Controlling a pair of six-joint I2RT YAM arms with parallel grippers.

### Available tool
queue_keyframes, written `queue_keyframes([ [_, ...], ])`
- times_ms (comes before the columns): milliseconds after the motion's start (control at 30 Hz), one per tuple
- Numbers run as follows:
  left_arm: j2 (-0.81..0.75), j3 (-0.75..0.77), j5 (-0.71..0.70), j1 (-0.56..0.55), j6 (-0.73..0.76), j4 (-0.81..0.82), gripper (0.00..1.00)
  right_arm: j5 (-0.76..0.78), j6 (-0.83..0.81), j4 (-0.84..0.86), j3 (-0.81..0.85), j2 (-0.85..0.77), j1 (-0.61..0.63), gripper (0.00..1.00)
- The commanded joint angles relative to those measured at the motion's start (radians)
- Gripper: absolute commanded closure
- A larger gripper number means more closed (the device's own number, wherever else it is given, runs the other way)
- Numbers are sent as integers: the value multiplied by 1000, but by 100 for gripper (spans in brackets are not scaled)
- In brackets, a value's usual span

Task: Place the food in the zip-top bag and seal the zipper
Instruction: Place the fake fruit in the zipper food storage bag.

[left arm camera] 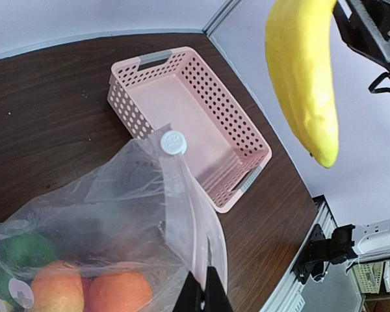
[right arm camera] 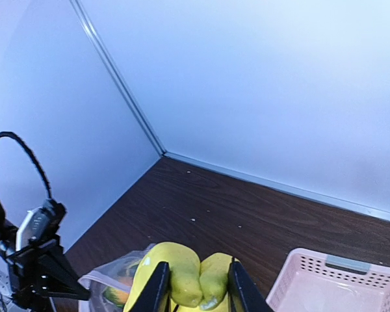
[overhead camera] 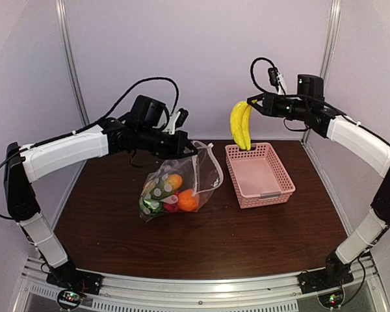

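On counter, zip-top bag slumps just left of pink basket, with orange, green and red food inside. My left pincer pinched together on bag's top edge, holding it up. My right pincer clamped on banana bunch, which hangs above basket's far left corner.

Crinkly clear plastic bag, smooth glossy banana, dark woodgrain table.
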Motion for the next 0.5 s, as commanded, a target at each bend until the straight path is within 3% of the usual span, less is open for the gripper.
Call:
queue_keyframes([
  [0,12,49,49,4,-49,73,100,-193,150,128,-49,3,38,89],
  [467,-30,121,93,5,-163,103,100,-95,19,79,104,35,187,88],
])
